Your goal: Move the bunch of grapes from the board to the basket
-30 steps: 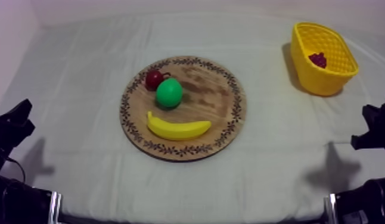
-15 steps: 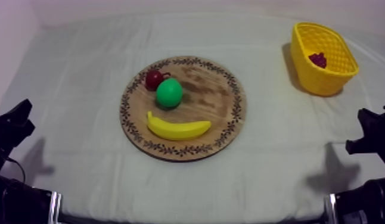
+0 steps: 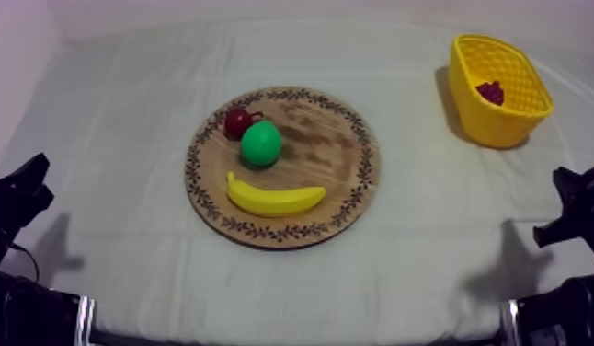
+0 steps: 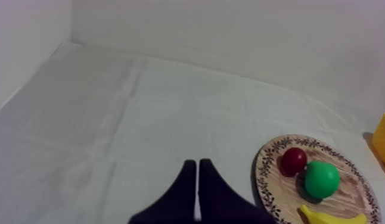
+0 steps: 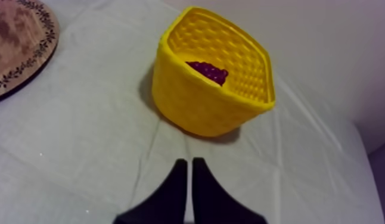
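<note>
Two tools low at the near edge of the table (image 3: 429, 248), one at each side. Fingers of left tool (image 4: 198, 162) pressed together into a narrow wedge, nothing held. Fingers of right tool (image 5: 187, 161) likewise closed one against the other, nothing held.

Straight ahead of the right tool, near, yellow basket (image 5: 201, 110), upright on the cloth, with bare cloth between tool and basket wall. Inside the basket, below its rim, bunch of grapes (image 5: 208, 72). Off to the left of the right tool, part of the wooden board (image 5: 19, 42), parted from the basket by a wide strip of cloth.

Ahead and to the right of the left tool, the same board, carrying small red fruit (image 4: 294, 161), green fruit (image 4: 322, 179) just beside it, and an end of banana (image 4: 326, 215) on the side nearer the tool. Broad unbroken cloth ahead and to the left of the left tool, up to the back wall and the side wall.

Against one second earlier: right tool barely moved; left tool in the same place; grapes, basket, board and the three fruits unmoved.
</note>
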